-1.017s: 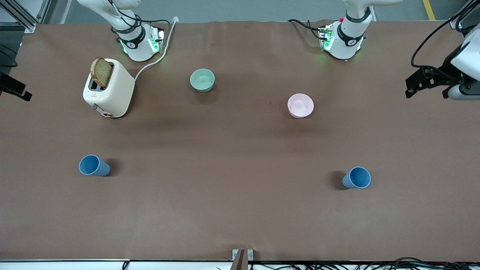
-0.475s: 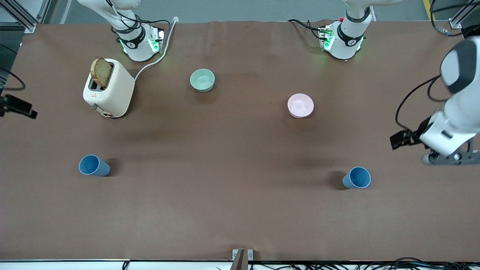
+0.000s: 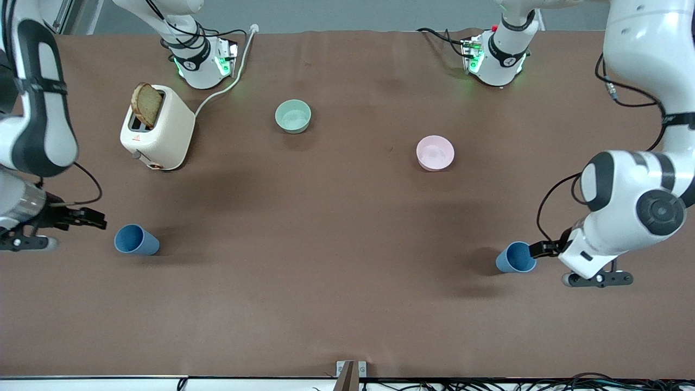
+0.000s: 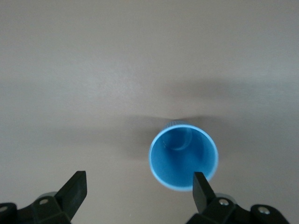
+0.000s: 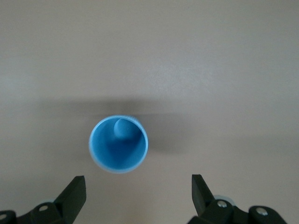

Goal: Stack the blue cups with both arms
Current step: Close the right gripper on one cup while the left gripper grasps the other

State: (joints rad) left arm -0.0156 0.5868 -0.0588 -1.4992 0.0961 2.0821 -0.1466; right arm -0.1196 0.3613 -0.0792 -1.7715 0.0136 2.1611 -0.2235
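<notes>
Blue cups upright and well apart, one at lower left of the front view (image 3: 135, 240), one at lower right (image 3: 516, 257), each set within one arm's reach. Left gripper (image 4: 139, 191) spread wide well above its cup (image 4: 183, 156), right gripper (image 5: 138, 194) likewise spread near its cup (image 5: 118, 144), nothing held. Versus a second ago: both arms swung in from the frame edges, probably lining up for grasps from above.

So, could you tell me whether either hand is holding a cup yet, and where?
Nothing is held: the left hand and right hand are open well above upright blue cups.
</notes>
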